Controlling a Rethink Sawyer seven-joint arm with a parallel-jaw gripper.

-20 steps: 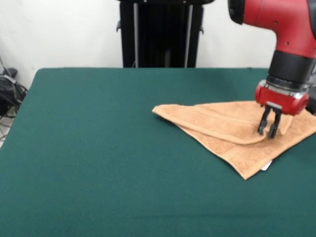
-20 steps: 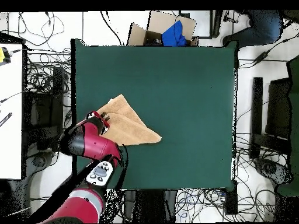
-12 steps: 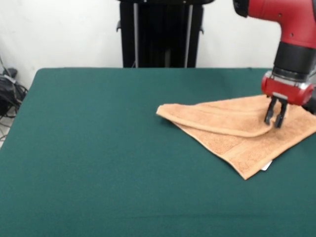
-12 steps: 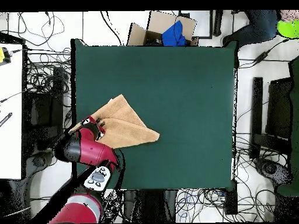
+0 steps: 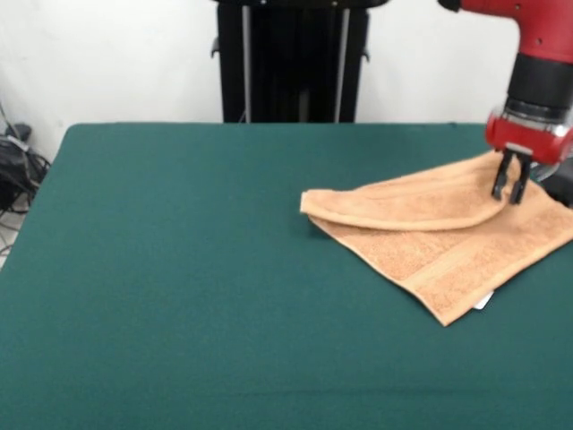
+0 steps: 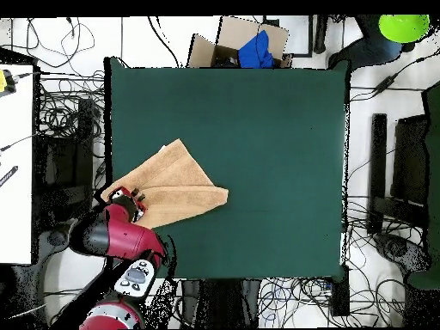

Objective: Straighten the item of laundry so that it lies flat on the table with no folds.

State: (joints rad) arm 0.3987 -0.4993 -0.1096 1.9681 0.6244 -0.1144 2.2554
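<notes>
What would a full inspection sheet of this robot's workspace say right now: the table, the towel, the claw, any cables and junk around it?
Surface: dark green table, bare apart from the towel.
Job's things: peach-orange towel near one table edge, not flat; an upper layer is folded over the lower one, white tag peeking out at a corner.
Clutter: nothing seen on the table.
Grippers: gripper shut on the towel's folded layer, holding it by its edge.
Cables: many on the floor round the table, none on it.
Surroundings: cardboard box with something blue, white side table, a person at one corner.
</notes>
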